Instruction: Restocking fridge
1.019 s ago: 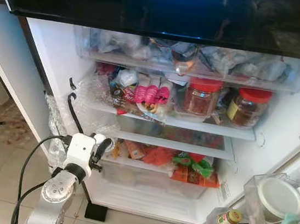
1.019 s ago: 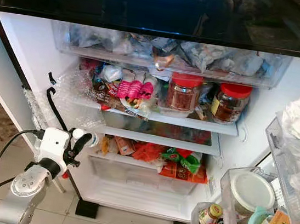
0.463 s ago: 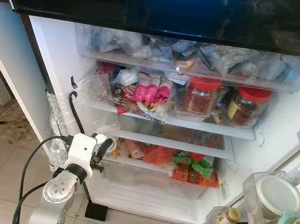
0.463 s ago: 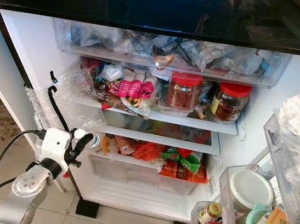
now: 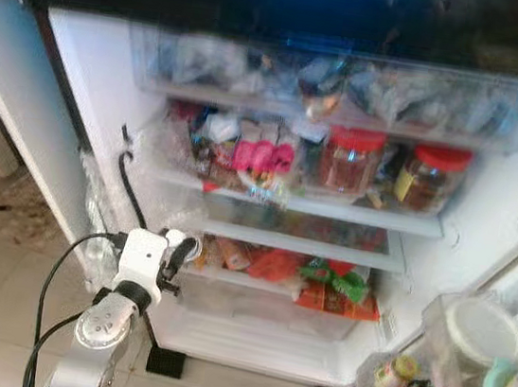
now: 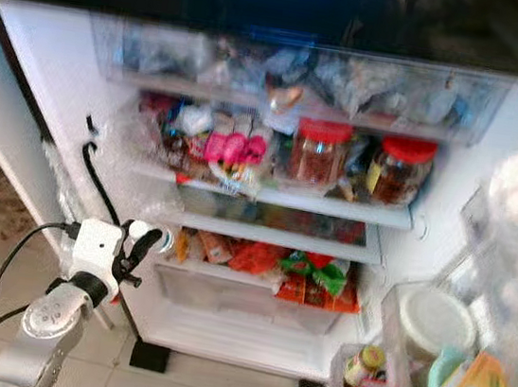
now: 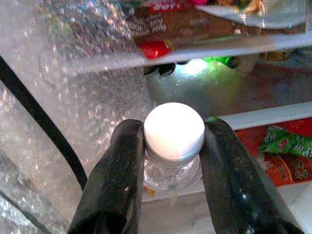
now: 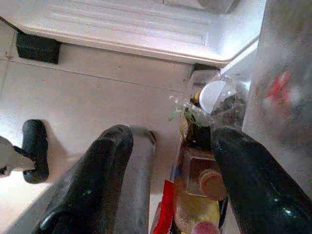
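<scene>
White cap first: the left gripper squeezes a small bottle just under its cap, at the left edge of the fridge's lower shelf. The grip is only on the neck, so I think the bottle could swing or slip. It could bump the shelf edge or the crinkly plastic beside it. The shelf is crowded with red packets, so there is little room. The right gripper hangs spread apart over the floor.

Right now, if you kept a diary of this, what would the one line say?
task: restocking fridge | left gripper: shut on white-capped bottle, at open fridge's lower shelf | right gripper: open, idle over floor
</scene>
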Motion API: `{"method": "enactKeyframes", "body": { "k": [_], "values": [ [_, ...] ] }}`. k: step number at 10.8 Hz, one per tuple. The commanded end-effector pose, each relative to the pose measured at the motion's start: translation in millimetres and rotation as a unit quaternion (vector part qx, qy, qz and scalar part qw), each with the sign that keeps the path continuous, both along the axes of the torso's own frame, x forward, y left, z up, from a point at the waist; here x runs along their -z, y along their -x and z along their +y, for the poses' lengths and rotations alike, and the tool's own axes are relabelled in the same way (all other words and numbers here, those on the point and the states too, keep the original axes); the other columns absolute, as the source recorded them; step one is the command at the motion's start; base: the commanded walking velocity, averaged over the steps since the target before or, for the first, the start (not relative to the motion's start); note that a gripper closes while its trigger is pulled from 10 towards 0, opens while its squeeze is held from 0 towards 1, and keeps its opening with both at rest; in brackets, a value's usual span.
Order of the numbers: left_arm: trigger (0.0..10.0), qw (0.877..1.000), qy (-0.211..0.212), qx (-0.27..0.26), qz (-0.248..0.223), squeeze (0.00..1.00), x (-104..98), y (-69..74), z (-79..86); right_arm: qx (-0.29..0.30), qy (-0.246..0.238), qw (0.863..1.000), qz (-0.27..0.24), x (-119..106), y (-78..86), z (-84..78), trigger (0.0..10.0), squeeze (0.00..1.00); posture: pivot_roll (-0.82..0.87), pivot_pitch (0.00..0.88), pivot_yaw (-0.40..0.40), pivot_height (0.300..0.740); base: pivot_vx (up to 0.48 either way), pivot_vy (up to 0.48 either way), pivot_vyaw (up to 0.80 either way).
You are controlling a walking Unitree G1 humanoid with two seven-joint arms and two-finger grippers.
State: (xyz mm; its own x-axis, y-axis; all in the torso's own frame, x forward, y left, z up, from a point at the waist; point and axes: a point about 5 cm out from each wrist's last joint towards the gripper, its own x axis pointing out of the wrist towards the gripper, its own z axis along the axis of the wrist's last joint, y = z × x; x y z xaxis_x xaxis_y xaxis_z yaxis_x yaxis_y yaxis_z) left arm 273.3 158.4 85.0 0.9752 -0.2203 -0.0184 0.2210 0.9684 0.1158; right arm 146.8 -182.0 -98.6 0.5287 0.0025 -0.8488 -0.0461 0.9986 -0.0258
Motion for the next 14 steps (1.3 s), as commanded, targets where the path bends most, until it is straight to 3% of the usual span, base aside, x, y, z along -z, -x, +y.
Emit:
{"method": "enactKeyframes", "body": {
  "k": [1,14],
  "values": [
    [10.0,1.000,-0.004,0.003,-0.003,0.00,-0.9,-0.4,-1.4,0.005,0.001,1.000,0.004,1.2,3.8,-1.8,10.0,0.00,-0.09,0.038,-0.001,0.651,0.000,0.000,0.00],
    [10.0,1.000,0.004,0.005,-0.008,0.00,-3.1,-2.6,-4.1,0.003,-0.002,1.000,0.006,1.2,3.7,-1.8,10.0,0.00,-0.10,0.034,-0.001,0.651,0.000,0.000,0.00]
  ]
}}
